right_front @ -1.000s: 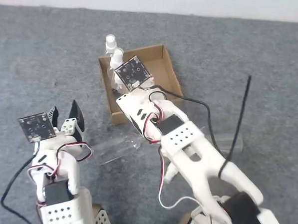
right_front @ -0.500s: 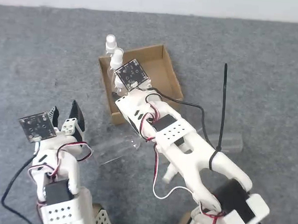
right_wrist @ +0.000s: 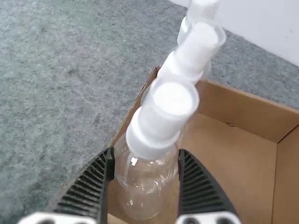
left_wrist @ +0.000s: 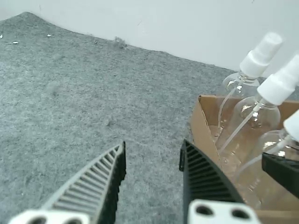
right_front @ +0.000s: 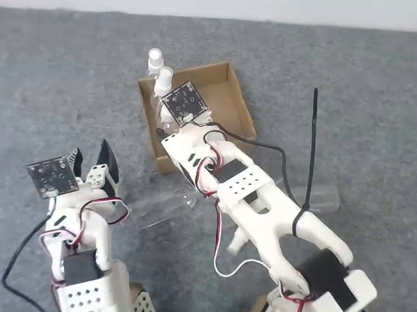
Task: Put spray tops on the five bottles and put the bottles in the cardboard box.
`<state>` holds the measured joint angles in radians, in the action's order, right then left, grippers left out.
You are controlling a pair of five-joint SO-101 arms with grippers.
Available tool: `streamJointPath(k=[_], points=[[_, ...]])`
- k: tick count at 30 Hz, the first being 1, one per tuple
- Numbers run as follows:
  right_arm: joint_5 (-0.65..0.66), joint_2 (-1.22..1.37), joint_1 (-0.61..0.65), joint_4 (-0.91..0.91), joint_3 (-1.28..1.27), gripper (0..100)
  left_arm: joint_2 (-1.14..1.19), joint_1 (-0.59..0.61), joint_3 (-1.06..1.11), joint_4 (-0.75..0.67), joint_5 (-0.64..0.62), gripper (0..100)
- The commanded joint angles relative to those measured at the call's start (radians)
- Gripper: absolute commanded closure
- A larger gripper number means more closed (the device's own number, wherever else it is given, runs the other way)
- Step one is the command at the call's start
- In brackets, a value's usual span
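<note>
Right end effector [right_wrist: 145, 158] clasping bottle [right_wrist: 159, 121], seemingly upright

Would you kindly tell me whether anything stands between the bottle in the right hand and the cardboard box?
Nothing visible does: the right hand holds the bottle just inside the cardboard box, beside its wall, with two capped bottles in a row beyond it.

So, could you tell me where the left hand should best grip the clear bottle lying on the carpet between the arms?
Probably across the round body of the clear bottle, mid-length, coming from above with the open left hand turned across its length. It lies on its side on the carpet, so its long flanks are free.
</note>
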<state>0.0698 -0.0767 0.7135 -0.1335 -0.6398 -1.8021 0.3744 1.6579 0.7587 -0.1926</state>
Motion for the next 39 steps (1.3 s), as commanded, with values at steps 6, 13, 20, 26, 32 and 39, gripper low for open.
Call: streamJointPath(k=[6,13,20,26,32,39], points=[[-0.012,-0.015,-0.010,0.016,0.026,93.4,-0.020,0.009,-0.010,-0.023,0.006,82],[-0.012,-0.015,-0.008,0.016,0.002,78.9,-0.020,0.009,-0.010,-0.023,0.006,82],[-0.012,-0.016,0.031,0.016,0.002,70.1,-0.020,0.009,-0.010,-0.026,0.006,82],[-0.012,-0.027,0.045,0.016,0.002,70.1,-0.020,0.009,-0.010,-0.026,0.006,82],[-0.012,-0.038,0.042,-0.065,0.032,70.1,-0.020,0.009,-0.010,-0.026,0.006,82],[-0.012,-0.120,0.041,-0.176,0.049,70.1,-0.020,0.009,-0.010,-0.026,0.006,82]])
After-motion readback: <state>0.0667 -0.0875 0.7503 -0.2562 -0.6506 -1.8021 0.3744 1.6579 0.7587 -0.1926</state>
